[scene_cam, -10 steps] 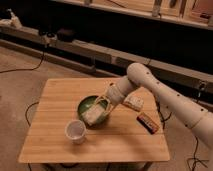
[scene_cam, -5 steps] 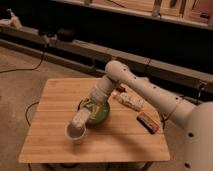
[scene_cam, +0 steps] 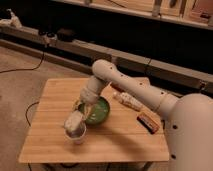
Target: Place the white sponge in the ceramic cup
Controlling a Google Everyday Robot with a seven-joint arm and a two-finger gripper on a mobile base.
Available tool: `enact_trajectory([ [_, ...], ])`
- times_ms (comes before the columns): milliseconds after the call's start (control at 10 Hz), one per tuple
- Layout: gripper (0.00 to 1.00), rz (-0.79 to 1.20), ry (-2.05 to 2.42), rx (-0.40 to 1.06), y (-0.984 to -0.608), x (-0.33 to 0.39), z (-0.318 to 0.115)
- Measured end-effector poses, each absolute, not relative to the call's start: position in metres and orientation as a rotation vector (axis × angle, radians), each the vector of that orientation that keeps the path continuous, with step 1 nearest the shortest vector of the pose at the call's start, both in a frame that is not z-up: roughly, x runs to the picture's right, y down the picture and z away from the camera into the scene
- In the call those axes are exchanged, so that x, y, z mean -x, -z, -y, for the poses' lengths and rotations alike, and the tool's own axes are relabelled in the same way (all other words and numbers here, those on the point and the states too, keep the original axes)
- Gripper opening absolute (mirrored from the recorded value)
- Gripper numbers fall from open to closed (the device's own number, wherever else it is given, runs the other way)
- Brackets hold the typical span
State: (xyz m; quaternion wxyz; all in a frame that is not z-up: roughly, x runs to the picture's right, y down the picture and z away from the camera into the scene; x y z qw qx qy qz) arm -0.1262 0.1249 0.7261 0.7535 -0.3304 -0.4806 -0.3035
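Bench (scene_cam: 125,142) of pale wood, seen from above and in front in the single camera view, with a white robot arm (scene_cam: 135,87) reaching in from the right and bending down toward the front-left part. The gripper (scene_cam: 76,120) hangs directly over the ceramic cup (scene_cam: 76,134), which stands upright near the front-left corner. The fingers are opening around the white sponge (scene_cam: 73,121), a small off-white block tilted at the cup's mouth; its lower end looks to touch or sit just inside the rim, though which of these is unclear. Just behind and to the right of the cup, touching or nearly so, sits a green bowl (scene_cam: 98,112), partly hidden by the wrist. Toward the back-right corner lies a long white patterned packet (scene_cam: 128,101). Near the right edge, a little forward of the packet, lies a brown-orange bar (scene_cam: 149,122).
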Motion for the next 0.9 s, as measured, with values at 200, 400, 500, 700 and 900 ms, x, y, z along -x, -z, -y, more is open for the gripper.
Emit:
enact_trajectory([
  [200,0.73,1.023,0.688,0.752,-0.726,0.131,-0.13],
  [400,0.77,0.999,0.706,0.768,-0.724,0.13,-0.131],
  [500,0.77,0.991,0.722,0.773,-0.719,0.129,-0.132],
  [700,0.77,0.988,0.749,0.78,-0.709,0.13,-0.133],
  [900,0.77,0.992,0.77,0.793,-0.7,0.13,-0.134],
])
